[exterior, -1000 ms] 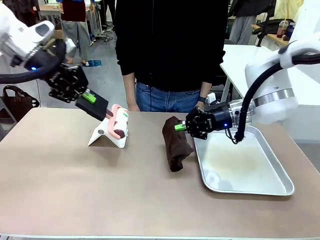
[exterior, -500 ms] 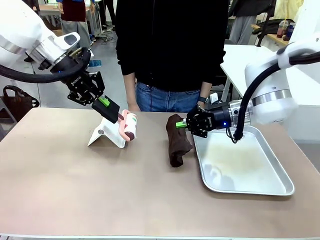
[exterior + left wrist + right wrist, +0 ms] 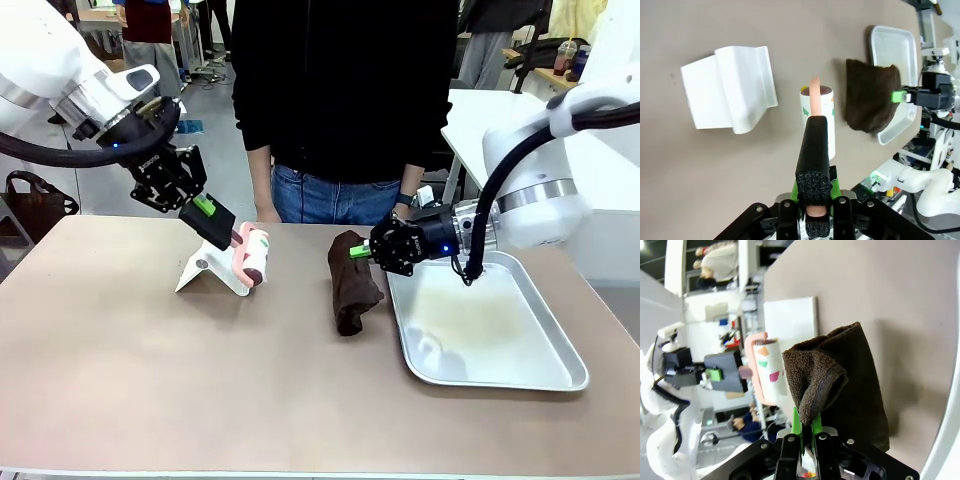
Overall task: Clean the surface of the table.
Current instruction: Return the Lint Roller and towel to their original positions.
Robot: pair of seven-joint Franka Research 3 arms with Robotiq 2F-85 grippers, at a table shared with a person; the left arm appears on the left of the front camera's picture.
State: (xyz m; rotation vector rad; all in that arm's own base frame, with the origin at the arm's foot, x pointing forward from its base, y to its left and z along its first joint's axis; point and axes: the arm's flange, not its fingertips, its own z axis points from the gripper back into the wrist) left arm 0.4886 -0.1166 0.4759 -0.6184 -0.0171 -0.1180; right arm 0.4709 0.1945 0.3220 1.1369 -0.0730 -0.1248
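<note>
The matte taupe table [image 3: 150, 380] ran lengthwise left to right below both arms, where the left gripper [image 3: 215, 224] clamped a pink-handled lint roller [image 3: 251, 254] above its white stand [image 3: 214, 271], the right gripper [image 3: 361, 251] pinched a fuzzy brown cloth [image 3: 352, 284], and a shallow metal tray [image 3: 560, 350] held nothing.

Robotics lab or open workshop hall. White robot arm [image 3: 535, 165] with black cable works at wide taupe matte table [image 3: 200, 380]; glossy white side table [image 3: 475, 115] behind; grey floor; other people standing farther back.
</note>
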